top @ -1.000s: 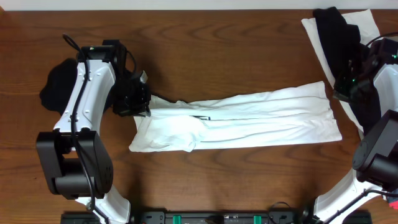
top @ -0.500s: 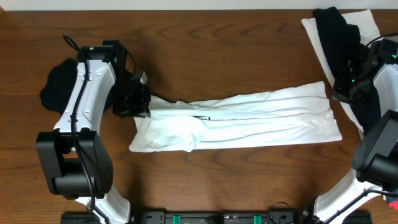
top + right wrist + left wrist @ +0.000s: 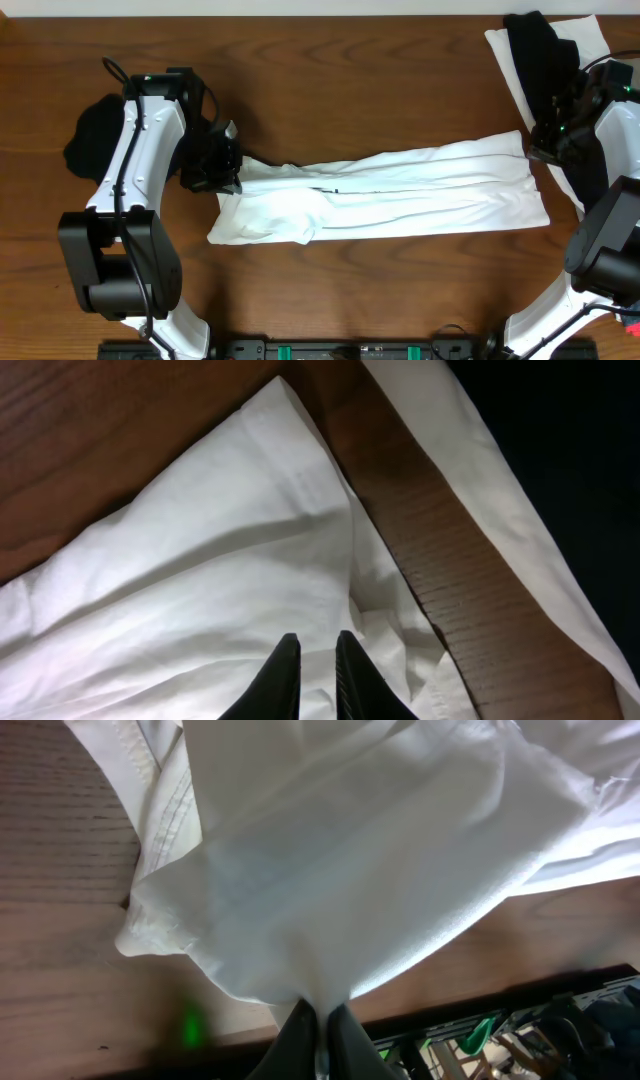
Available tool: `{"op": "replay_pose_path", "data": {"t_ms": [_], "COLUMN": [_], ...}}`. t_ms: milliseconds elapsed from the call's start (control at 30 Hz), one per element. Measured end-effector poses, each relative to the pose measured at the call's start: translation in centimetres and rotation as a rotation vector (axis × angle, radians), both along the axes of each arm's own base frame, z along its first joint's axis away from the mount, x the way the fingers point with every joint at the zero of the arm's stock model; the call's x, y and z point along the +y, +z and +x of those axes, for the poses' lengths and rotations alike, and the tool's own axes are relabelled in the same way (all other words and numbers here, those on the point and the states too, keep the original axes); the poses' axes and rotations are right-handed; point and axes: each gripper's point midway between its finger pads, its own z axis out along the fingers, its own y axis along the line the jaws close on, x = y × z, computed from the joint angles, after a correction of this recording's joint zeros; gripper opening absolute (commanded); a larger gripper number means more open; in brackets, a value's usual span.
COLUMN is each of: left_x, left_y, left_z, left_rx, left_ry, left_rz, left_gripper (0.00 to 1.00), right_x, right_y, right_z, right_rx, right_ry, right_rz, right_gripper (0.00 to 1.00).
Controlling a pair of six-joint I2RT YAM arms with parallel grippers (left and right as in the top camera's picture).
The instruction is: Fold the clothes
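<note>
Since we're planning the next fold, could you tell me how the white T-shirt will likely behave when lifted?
Probably floppy: the white T-shirt hangs in soft creases where the left gripper pinches it. Likely light, being thin cloth; its long middle would probably sag.

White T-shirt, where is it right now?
In the overhead view the white T-shirt lies stretched across the middle of the table, between the left arm's fingers pinching its left end and the right arm's fingers at its right end.

Dark wooden table (image 3: 380, 90), pale strip (image 3: 300, 6) along far edge.
</note>
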Motion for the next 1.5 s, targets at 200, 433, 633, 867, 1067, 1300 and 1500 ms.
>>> {"op": "replay_pose_path", "data": {"t_ms": [200,433,633,867,1067,1300,1500], "left_x": [-0.8,-1.5,-1.4,-0.7,-0.2,-0.4,-1.1], "left_y": [-0.9,-2.7,-4.2,-4.8,-5.0,-5.9,-6.4], "left_z": [-1.4,-4.0,-5.0,-5.3,-5.2,-2.4,0.5], "left_rx": [0.051,0.137,0.159,0.166,0.157,0.038,-0.089], "left_ry": [-0.019,-0.047,-0.048,-0.058,-0.066,-0.053,-0.054], "left_rz": [0.003,0.009,0.013,0.057,0.083,0.082,0.059], "left_gripper": [0.07,0.07,0.07,0.67,0.80,0.38,0.14], "right_x": [0.0,0.0,0.0,0.0,0.0,0.1,0.4], "right_y": [0.0,0.0,0.0,0.0,0.0,0.0,-0.1], "right_z": [-0.1,-0.1,-0.1,-0.1,-0.1,-0.1,-0.8], "right_rx": [0.002,0.002,0.002,0.002,0.002,0.006,0.034], "right_ry": [0.000,0.000,0.000,0.000,0.000,0.000,0.000], "right_rz": [0.001,0.001,0.001,0.001,0.002,0.003,0.015], "right_gripper": [0.12,0.13,0.12,0.12,0.12,0.12,0.18]}}
